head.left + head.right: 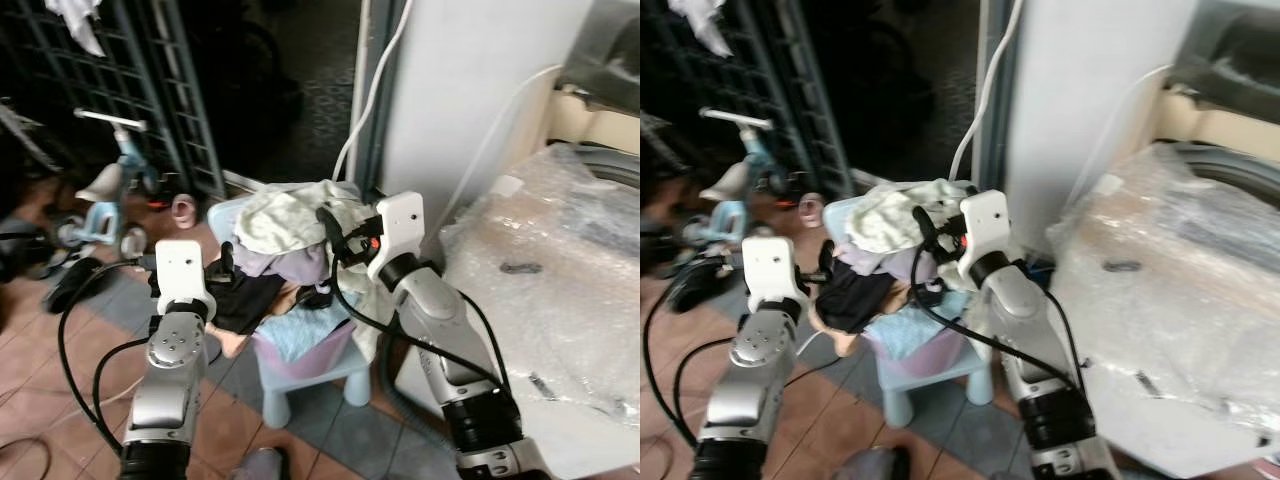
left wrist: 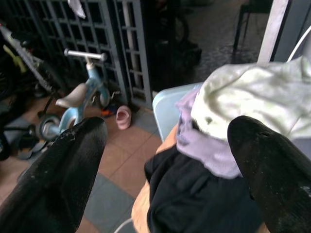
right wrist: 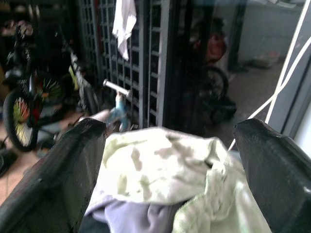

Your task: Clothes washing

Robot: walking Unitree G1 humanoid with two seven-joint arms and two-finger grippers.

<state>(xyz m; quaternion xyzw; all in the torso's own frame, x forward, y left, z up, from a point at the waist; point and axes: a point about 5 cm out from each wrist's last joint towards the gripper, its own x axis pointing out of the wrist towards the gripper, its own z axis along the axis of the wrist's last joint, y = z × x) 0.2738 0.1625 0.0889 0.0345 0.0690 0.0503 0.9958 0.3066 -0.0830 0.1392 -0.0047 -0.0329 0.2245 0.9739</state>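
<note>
Two grippers sit at my laundry pile (image 1: 285,240), heaped in a pink basket (image 1: 305,350) on a small light-blue stool (image 1: 320,385) beside the bubble-wrapped washing machine (image 1: 560,290). My right gripper (image 1: 328,232) hovers spread over the pale green garment (image 3: 160,165) on top. My left gripper (image 1: 222,268), fingers spread too, faces the black cloth (image 2: 194,194) at the pile's side.

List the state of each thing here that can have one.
Left end effector: open, beside the black garment.
Right end effector: open, above the pale green cloth.
Laundry basket: overfull, heaped.
Washing machine: wrapped in bubble plastic.
</note>
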